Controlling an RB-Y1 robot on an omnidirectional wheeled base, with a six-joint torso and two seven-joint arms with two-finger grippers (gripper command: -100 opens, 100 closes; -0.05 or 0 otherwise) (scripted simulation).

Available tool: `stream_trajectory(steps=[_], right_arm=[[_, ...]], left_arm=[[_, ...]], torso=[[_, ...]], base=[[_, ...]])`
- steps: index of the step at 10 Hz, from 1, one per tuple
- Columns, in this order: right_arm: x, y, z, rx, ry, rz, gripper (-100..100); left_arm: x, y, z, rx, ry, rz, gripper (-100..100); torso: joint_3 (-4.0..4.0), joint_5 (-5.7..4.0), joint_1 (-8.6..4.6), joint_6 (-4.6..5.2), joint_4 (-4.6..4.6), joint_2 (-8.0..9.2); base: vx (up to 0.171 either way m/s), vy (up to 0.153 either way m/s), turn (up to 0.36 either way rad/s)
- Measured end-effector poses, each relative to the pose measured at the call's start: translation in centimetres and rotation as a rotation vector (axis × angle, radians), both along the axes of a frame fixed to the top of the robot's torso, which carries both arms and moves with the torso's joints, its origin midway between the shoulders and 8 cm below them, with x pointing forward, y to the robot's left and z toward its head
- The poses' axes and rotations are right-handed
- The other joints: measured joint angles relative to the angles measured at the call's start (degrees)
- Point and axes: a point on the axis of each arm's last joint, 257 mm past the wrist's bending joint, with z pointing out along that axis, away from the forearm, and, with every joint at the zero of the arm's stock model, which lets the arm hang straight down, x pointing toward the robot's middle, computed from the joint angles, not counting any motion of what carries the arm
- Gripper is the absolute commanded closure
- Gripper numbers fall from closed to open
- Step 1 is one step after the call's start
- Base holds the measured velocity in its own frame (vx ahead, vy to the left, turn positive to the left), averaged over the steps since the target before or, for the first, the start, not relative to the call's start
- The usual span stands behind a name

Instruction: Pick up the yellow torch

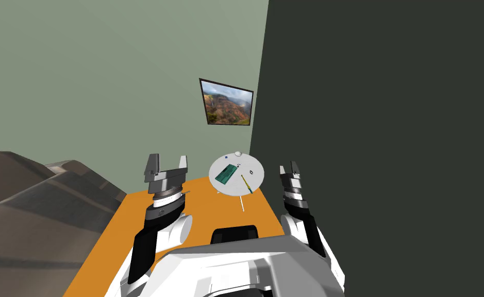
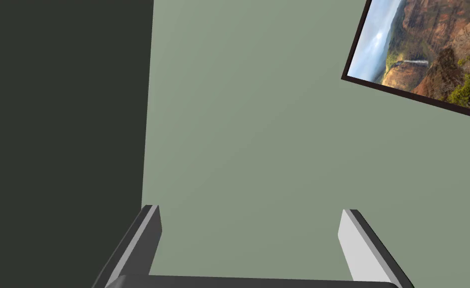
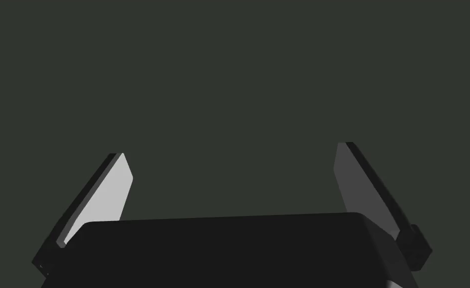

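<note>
Yellow torch (image 1: pixel 246 184) lies flat on the round white tabletop (image 1: pixel 231 189). It is a thin stick on the tabletop's right half, running slantwise from near the middle towards the near rim. On the tabletop's left half lies a green rectangular slab (image 1: pixel 225 174), near the torch but not touching it. A small dark ring (image 1: pixel 251 171) sits just beside the torch's far end, and a small white ball (image 1: pixel 238 153) rests at the tabletop's far rim.

The tabletop stands on an orange floor (image 1: pixel 132 227), close to the corner where a pale green wall (image 1: pixel 106 77) meets a dark wall (image 1: pixel 390 129). A framed landscape picture (image 1: pixel 227 102) hangs on the green wall beyond the tabletop. A bulky grey-brown piece of furniture (image 1: pixel 29 206) stands well to the left of the tabletop.

The left gripper (image 1: pixel 168 160) is raised to the left of the tabletop, apart from it, its fingers (image 2: pixel 351 240) spread wide. The right gripper (image 1: pixel 288 167) is raised to the right of the tabletop, just off its rim, its fingers (image 3: pixel 113 190) also spread wide.
</note>
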Motion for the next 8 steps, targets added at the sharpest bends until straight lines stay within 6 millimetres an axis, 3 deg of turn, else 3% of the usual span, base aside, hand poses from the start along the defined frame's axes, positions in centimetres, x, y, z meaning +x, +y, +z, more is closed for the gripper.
stream_trajectory(steps=[8], right_arm=[[5.5, -1.1, -3.5, 0.125, 0.11, 0.145, -100]], left_arm=[[0.0, 0.0, 0.0, 0.0, 0.0, 0.0, 0]], torso=[[-0.01, 0.03, 0.13, -0.01, 0.0, -0.02]], base=[[-0.003, 0.032, 0.05]])
